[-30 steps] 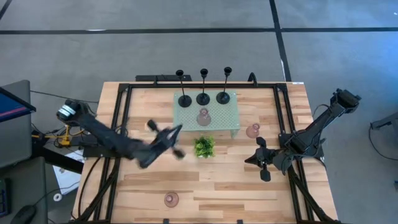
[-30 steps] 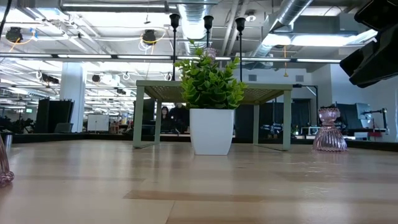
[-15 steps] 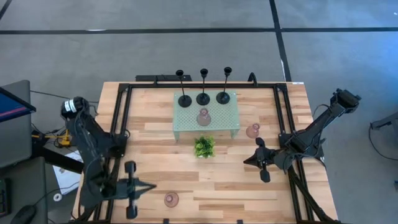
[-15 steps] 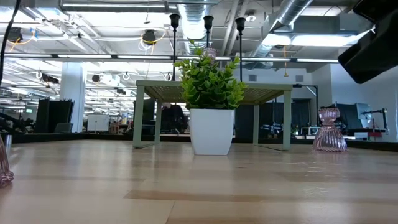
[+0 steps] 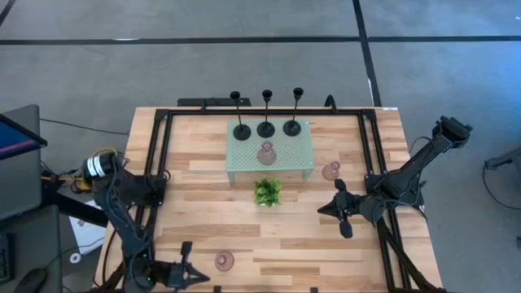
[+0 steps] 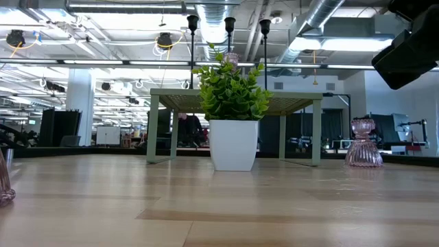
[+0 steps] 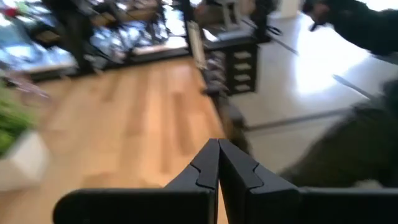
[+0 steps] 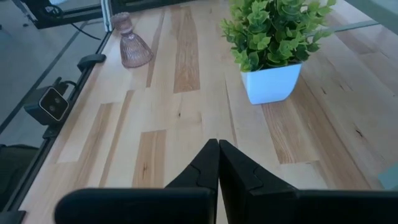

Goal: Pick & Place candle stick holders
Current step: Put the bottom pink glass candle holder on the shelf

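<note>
Three black candle stick holders (image 5: 266, 128) stand by their round bases on the mint-green stand (image 5: 297, 155), stems upright. One pink glass holder (image 5: 266, 153) stands on the stand too. A second (image 5: 330, 171) stands on the table to the right of the stand, and a third (image 5: 224, 261) near the front edge. My left gripper (image 5: 199, 277) is shut and empty at the near edge, just left of that third holder. My right gripper (image 5: 323, 210) is shut and empty, above the table right of the plant and nearer than the second holder.
A small green plant in a white pot (image 5: 267, 192) stands just in front of the stand, at mid table. Black frame rails (image 5: 155, 163) run along the table's left and right sides. Bare wood lies between the plant and the front edge.
My left arm has swung from the middle of the table, left of the plant, toward the near left corner. Its gripper now sits at the front edge beside the near pink holder. No holder has moved.
</note>
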You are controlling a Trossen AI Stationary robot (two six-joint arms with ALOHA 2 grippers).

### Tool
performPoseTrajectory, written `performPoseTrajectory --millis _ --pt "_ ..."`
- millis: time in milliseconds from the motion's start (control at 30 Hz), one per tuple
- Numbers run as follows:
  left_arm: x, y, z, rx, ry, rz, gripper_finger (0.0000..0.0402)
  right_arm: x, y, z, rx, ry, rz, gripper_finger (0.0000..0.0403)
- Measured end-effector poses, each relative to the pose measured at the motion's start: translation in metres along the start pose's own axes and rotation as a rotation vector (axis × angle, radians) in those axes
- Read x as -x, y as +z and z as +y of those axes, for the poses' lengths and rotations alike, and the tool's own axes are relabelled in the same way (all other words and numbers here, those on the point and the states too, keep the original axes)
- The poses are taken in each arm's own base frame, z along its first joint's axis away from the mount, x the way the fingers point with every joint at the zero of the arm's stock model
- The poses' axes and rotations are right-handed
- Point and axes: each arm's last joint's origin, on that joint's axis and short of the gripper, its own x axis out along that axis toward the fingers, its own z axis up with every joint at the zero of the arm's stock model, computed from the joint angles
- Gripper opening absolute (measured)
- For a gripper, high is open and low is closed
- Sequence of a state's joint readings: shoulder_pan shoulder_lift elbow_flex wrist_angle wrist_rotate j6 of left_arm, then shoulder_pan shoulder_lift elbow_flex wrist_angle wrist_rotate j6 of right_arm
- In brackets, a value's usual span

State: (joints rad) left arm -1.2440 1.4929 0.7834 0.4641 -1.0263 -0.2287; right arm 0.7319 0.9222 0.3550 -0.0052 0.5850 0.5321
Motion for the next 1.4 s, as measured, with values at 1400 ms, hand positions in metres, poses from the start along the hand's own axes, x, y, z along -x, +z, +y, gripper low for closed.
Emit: performPoseTrajectory --millis 1400 --pt "-0.029 -0.084 0.053 0.229 0.037 0.254 0.0122 0.000 0.004 0.001 -0.025 -0.002 -0.043 0.0000"
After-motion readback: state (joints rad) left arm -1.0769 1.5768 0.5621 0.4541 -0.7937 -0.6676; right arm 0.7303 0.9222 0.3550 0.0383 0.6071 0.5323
